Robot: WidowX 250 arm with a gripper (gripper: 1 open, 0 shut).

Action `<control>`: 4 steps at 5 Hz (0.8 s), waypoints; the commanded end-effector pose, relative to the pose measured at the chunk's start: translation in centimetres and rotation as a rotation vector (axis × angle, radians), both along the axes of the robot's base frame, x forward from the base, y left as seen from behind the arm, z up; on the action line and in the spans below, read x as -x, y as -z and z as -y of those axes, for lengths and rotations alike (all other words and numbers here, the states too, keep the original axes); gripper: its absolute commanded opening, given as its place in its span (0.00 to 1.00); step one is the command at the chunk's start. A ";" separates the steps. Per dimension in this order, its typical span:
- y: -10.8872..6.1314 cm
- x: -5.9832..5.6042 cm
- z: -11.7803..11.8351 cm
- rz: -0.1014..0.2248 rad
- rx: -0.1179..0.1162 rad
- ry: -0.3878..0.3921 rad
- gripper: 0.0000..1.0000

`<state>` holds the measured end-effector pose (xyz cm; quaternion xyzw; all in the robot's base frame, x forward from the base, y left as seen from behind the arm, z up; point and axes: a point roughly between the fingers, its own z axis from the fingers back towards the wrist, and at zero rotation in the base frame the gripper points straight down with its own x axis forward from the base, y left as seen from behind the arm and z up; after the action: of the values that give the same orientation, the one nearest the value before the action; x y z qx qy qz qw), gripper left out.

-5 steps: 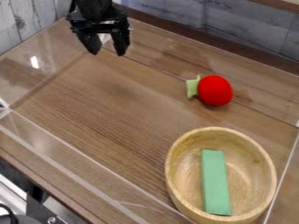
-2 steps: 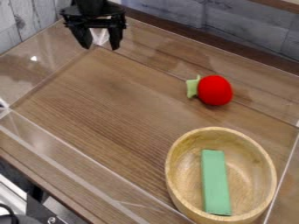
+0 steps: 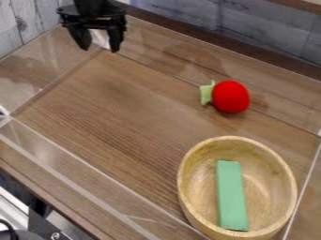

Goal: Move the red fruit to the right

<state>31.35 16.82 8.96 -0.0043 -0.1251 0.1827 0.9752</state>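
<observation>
Camera view shows the gripper (image 3: 99, 43) wide apart, well away from the red fruit (image 3: 230, 97). The green block (image 3: 231, 195) lies inside the wooden bowl (image 3: 198, 192)

The block (image 3: 231, 195) lies in the bowl (image 3: 198, 208), apparently flat, with the fruit (image 3: 231, 97) behind.

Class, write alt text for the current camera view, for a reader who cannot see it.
A round red fruit with a pale green stub lies on a wooden table, beyond a wooden bowl holding a flat green block. The robot's open black claw hovers at upper left, away from both.
</observation>
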 end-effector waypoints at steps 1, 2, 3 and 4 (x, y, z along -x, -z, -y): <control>-2.6 -0.8 -1.5 0.062 -0.044 0.043 1.00; -2.7 -0.4 -0.7 0.056 -0.045 -0.009 1.00; -3.5 -0.2 0.6 0.060 -0.037 -0.075 1.00; -3.7 -0.1 1.6 0.060 -0.041 -0.087 1.00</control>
<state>30.96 14.99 10.28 0.0056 -0.1252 0.2223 0.9669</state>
